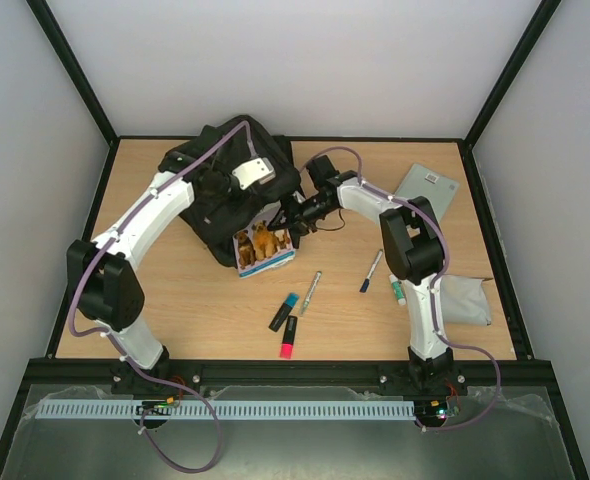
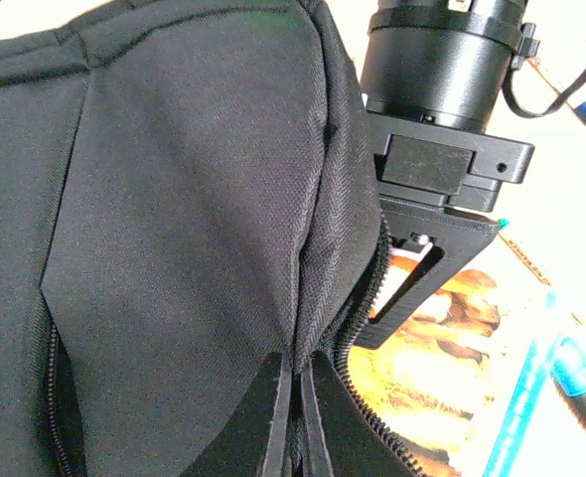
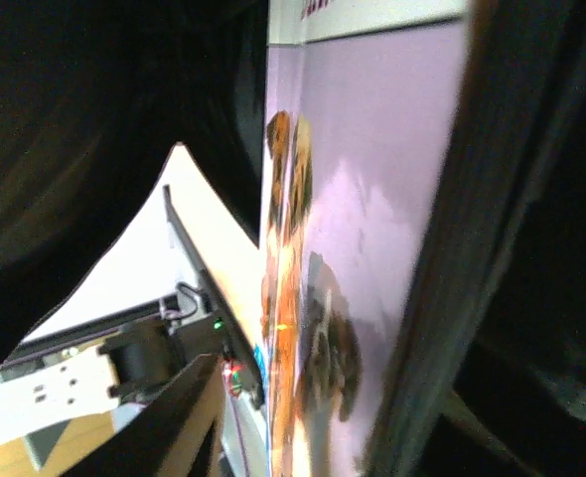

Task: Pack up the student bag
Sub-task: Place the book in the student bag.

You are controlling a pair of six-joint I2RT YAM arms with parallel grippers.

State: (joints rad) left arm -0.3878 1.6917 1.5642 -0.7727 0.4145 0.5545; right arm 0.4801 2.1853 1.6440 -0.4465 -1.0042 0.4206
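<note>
1. Your left gripper (image 2: 297, 364) is on the left. Its two fingers are pressed tight together, and they pinch a fold of black cloth next to an open zip.
2. The student bag (image 1: 215, 225) lies on the far left part of the wooden table (image 1: 195, 310). It is the big black thing under both arms, and the pinched cloth is part of it.
3. A book with dogs on its cover (image 1: 265, 248) pokes out of the near right side of the bag. One end is inside the bag's mouth and the other end rests on the table.
4. Your right gripper (image 1: 288, 213) reaches in from the right, just at the far edge of the book. Its fingers are a little way apart, with the book between them. One finger is close along the cover. You can see a gap between the other finger and the book, so it is not squeezing the book.
5. Nearer to you lie a black marker with a blue-green cap (image 1: 284, 312) and one with a pink end (image 1: 289, 337), close together. A silver pen (image 1: 311, 292) is just to their right.
6. Further right lie a blue pen (image 1: 371, 271) and a small white and green tube (image 1: 397, 290).
7. On the far right lies a flat grey pad (image 1: 426, 190). A grey pouch (image 1: 467, 300) lies nearer, beside the right arm.
</note>
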